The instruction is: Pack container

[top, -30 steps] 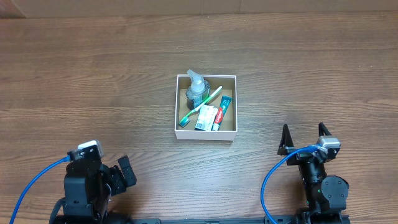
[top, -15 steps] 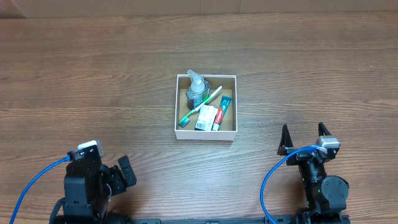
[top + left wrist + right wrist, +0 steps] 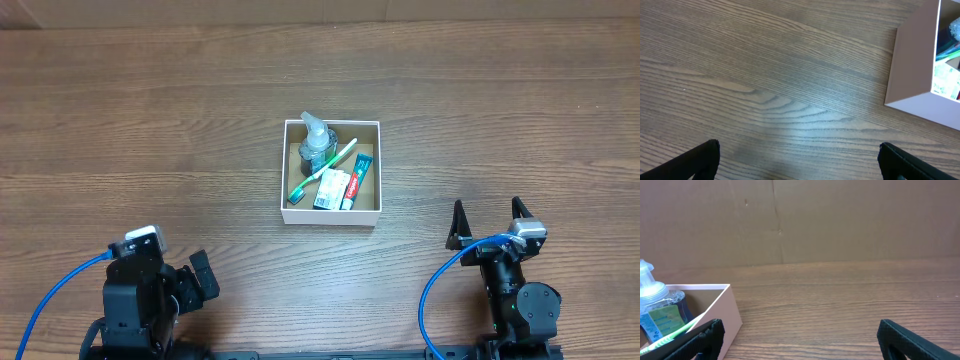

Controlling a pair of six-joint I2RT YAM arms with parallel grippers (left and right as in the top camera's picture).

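The container, a small white-walled box with a brown inside, sits at the table's middle. In it lie a clear pump bottle, a green toothbrush, a toothpaste tube and a small packet. My left gripper rests open and empty at the front left, well clear of the box. My right gripper is open and empty at the front right. The left wrist view shows the box's wall at the right. The right wrist view shows the box and bottle at the left.
A brown cardboard wall stands behind the wooden table's far edge. Blue cables run along both arms at the front edge. Bare wood surrounds the box on every side.
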